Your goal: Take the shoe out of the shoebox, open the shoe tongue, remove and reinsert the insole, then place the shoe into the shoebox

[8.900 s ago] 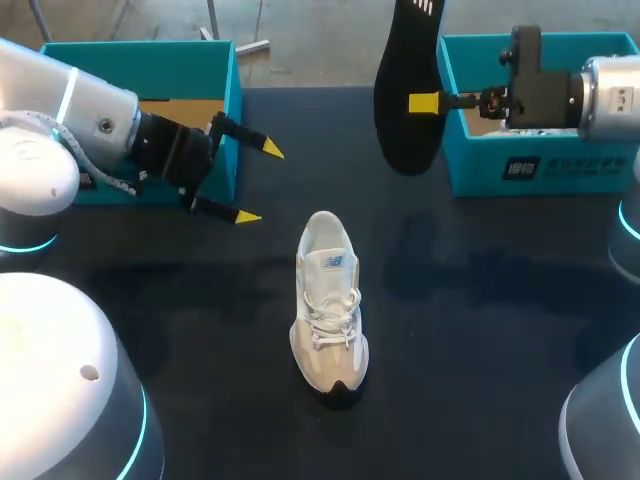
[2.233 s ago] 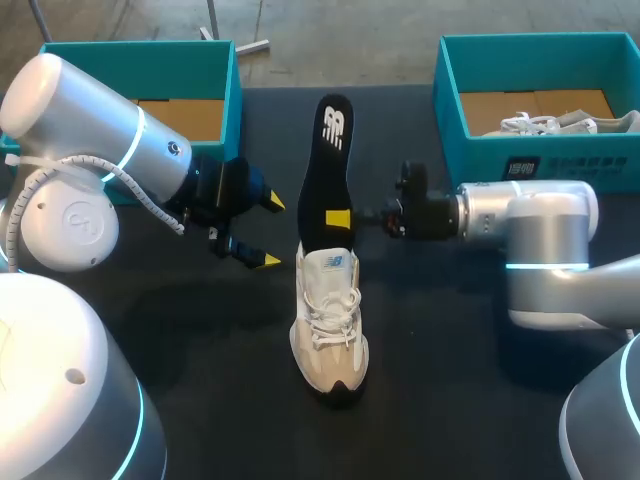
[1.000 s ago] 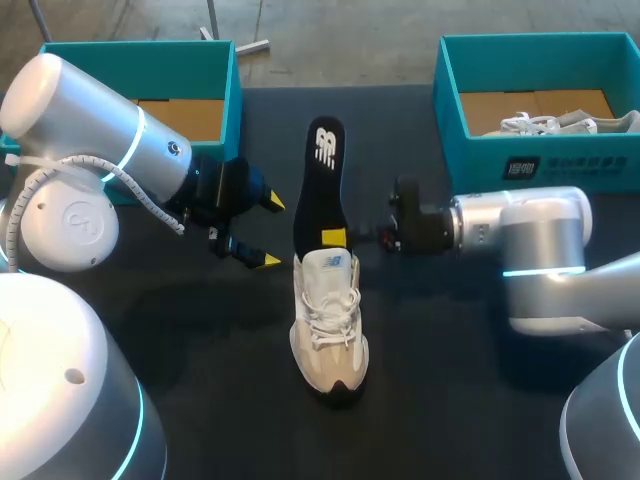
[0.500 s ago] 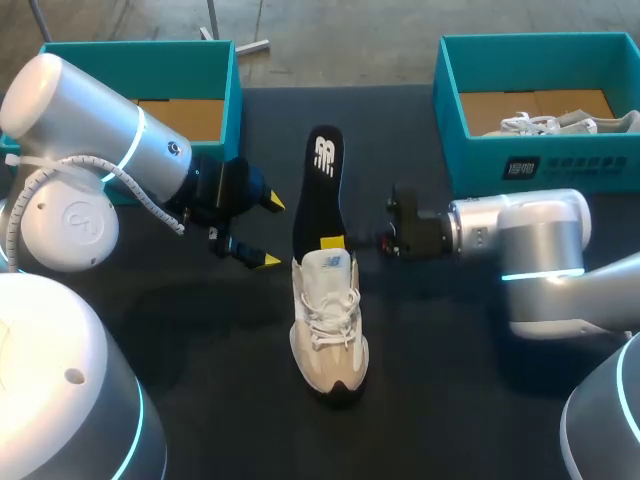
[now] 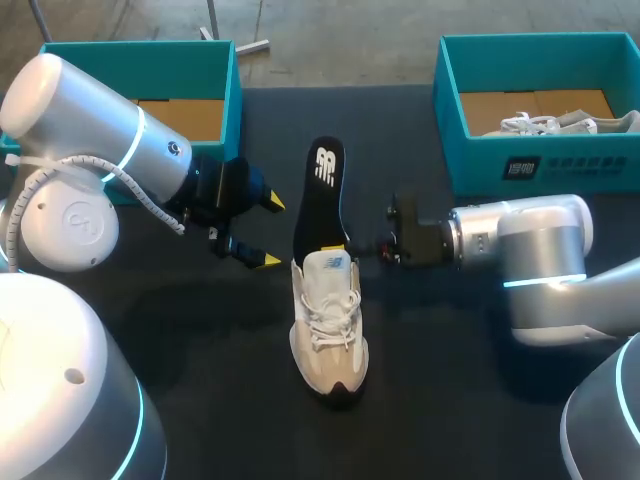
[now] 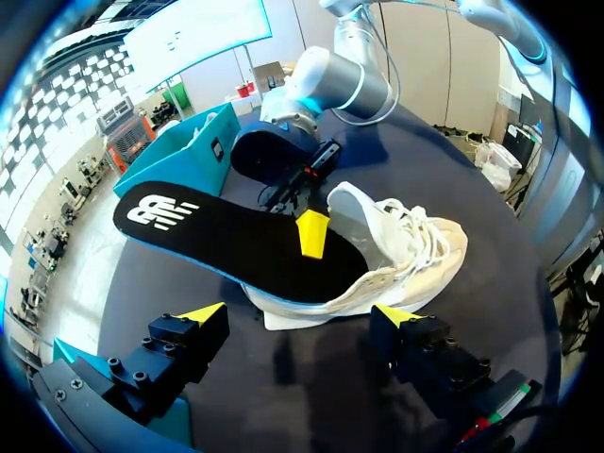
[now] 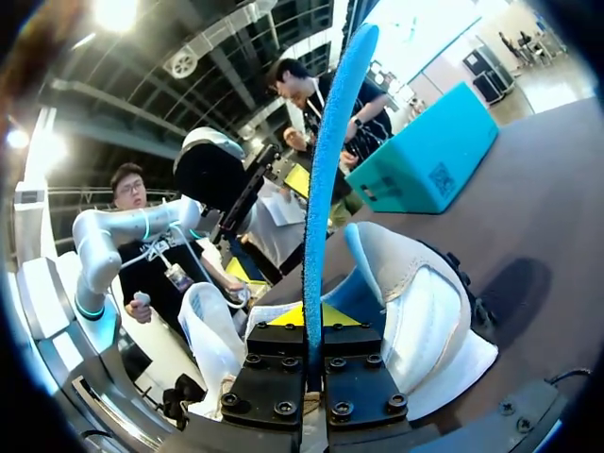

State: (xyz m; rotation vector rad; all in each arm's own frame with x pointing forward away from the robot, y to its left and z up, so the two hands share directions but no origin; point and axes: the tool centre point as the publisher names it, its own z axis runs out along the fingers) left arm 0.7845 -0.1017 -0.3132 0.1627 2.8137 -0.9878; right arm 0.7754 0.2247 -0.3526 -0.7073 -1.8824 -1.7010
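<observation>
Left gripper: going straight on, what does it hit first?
Probably the insole, slanting out of the shoe just ahead of the left gripper; depth is unclear, so the shoe's side may come first.

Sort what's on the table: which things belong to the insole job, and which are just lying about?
Job: shoe, insole, right hand gripping it, open left hand, left teal box (likely the shoebox).
Lying about: right teal box, spare shoe inside it.
</observation>
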